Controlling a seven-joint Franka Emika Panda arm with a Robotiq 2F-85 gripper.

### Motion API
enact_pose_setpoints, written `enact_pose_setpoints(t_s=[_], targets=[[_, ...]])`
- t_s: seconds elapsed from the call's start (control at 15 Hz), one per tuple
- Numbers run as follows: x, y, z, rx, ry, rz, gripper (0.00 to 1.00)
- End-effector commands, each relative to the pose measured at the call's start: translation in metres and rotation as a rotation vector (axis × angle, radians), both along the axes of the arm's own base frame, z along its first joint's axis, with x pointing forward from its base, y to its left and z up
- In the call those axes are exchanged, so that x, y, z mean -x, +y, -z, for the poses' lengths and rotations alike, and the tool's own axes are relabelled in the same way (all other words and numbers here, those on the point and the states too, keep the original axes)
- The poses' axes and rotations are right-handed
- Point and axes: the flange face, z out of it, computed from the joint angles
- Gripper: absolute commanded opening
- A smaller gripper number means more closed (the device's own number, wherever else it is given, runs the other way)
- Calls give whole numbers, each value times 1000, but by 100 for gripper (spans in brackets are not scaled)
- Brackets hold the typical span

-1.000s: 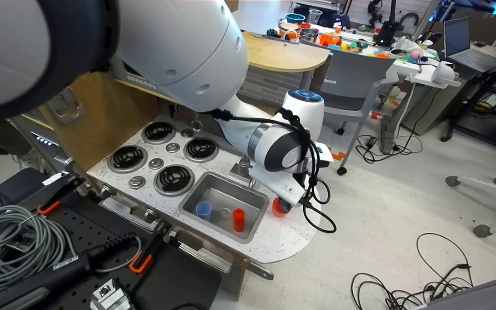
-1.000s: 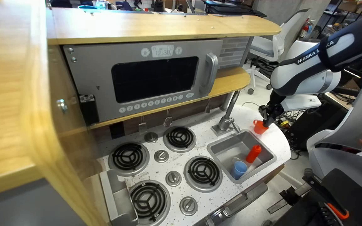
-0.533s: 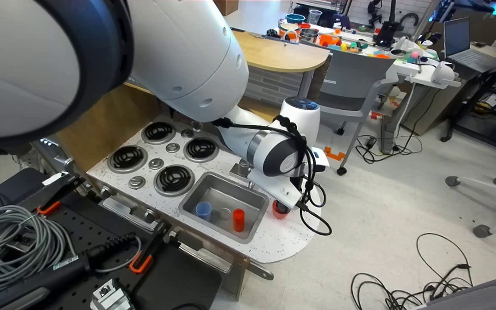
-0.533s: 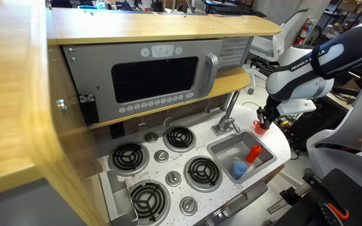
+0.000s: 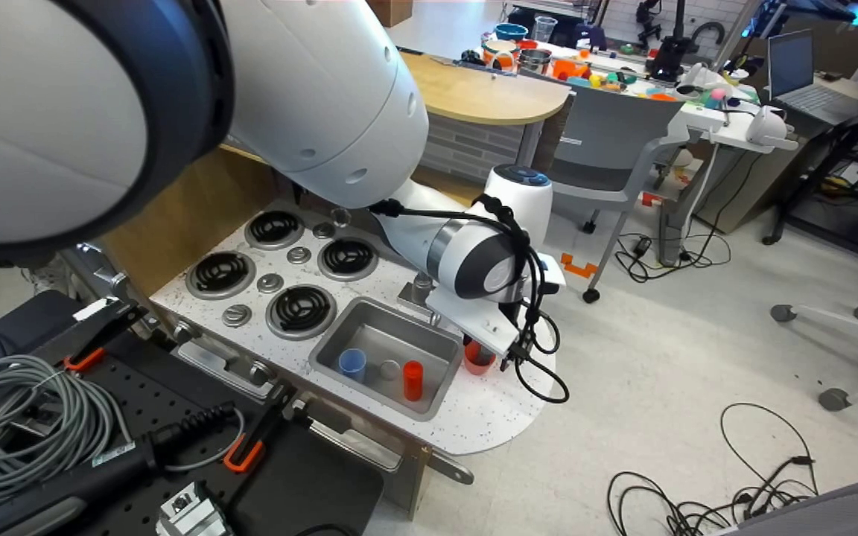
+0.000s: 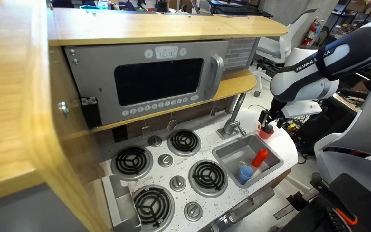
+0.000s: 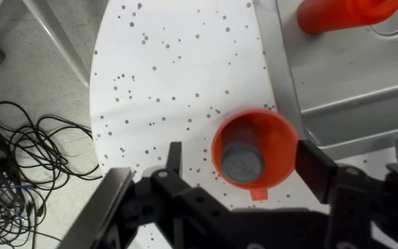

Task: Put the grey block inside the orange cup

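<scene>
The grey block [image 7: 242, 162], a cylinder with a round top, leans inside the orange cup [image 7: 282, 145]. It rests toward one side of the rim in the wrist view. In an exterior view the block's dark top [image 6: 268, 128] shows above the cup [image 6: 264, 135], which stands on the counter beside the sink. My gripper [image 7: 239, 152] is open over the cup, a finger to each side, and neither finger touches the block. The right finger [image 7: 314, 171] overlaps the cup's rim in the wrist view; whether it touches I cannot tell.
The sink [image 6: 229, 149] lies close to the cup and holds a red bottle [image 6: 260, 158] and a blue cup [image 6: 245, 174]. A faucet [image 6: 232, 124] rises behind the sink. The counter's rounded edge [image 5: 526, 424] is on the cup's far side from the sink.
My jaws have opened and let go of the grey block, which stays in the orange cup. Gripper and cup have shifted slightly toward the sink.
</scene>
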Motion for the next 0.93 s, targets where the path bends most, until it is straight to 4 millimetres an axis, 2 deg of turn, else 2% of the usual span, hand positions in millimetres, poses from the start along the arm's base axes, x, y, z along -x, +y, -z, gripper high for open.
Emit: enact_pose_setpoints(t_s=[0.0, 0.27, 0.53, 0.73, 0.87], targets=[[-2, 6, -16, -49, 8, 5, 100], [2, 12, -33, -67, 5, 3, 100], [25, 10, -61, -102, 31, 8, 100], [50, 9, -95, -80, 14, -38, 100], [62, 12, -126, -57, -9, -96, 100]])
